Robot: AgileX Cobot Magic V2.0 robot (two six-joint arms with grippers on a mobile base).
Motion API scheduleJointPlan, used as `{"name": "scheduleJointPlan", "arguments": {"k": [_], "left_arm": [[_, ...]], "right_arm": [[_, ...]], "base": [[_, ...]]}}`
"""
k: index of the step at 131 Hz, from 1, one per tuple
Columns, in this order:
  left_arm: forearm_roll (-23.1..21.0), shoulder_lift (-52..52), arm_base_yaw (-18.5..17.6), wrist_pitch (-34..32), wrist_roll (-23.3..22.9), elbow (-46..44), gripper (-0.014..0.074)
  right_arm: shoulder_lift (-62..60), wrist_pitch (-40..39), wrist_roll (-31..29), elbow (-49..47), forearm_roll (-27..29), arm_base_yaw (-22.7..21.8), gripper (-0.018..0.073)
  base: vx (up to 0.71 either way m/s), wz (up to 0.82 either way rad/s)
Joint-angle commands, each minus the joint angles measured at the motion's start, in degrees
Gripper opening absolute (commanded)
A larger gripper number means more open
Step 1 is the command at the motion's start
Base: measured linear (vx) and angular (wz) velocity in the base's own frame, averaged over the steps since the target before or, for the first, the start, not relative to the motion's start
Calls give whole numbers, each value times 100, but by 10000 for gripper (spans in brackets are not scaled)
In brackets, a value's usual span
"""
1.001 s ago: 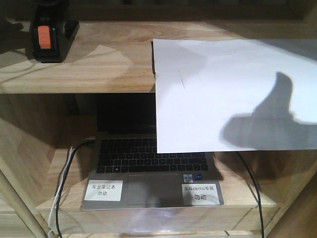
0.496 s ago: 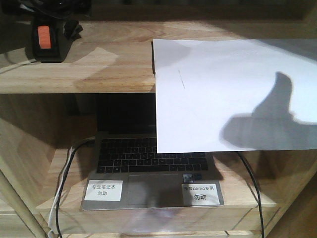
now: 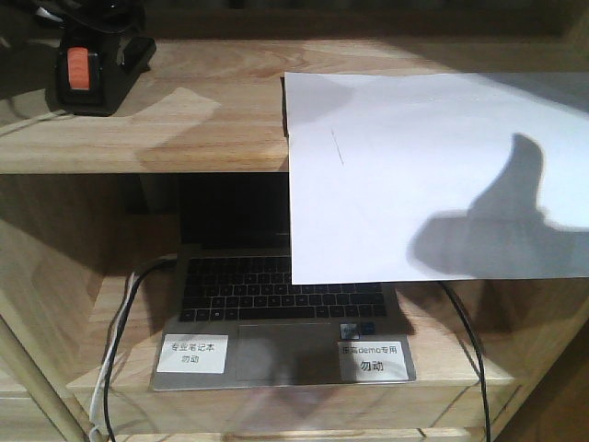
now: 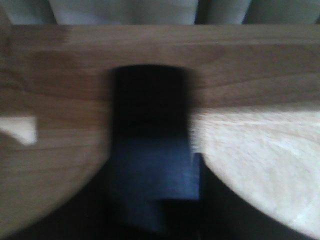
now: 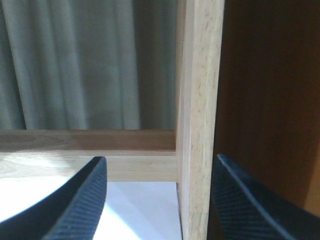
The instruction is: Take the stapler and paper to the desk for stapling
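Two arms at the shelf | left gripper [image 3: 92, 17] dark over the stapler [image 3: 90, 74], too blurred to read its grip | stapler has just twisted on the shelf board [image 3: 212, 120], so pickup is probably starting | right gripper [image 5: 159, 172] spread wide over unmoved paper [image 3: 433, 175]

Right hand [image 5: 159, 167]: two broad fingers [image 5: 82, 205], dark blue-black, with rounded outer edges narrowing toward the tips and fine close-set ridges over the surface. Left hand [image 3: 92, 11]: black, mostly cut off by the top edge of the front view, with thin dark cables [image 3: 28, 7] beside it. Its wrist view is too blurred for detail.
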Motion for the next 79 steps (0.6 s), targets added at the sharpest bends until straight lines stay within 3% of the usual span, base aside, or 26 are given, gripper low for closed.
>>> {"name": "scheduleJointPlan", "arguments": {"k": [1, 37, 65, 79], "left_arm": [[74, -253, -3, -143, -32, -167, -9], [51, -604, -3, -207, -19, -201, -8], [-381, -1109, -101, -371, 457, -136, -6], [-385, -1516, -228, -594, 534, 248, -6]], "right_arm": [[49, -463, -33, -138, -24, -37, 435], [49, -463, -41, -138, -24, -37, 435], [49, -463, -41, -138, -24, -37, 435], [49, -463, -41, -138, -24, -37, 435]], "base": [[0, 0], [0, 0], [0, 0], [0, 0]]}}
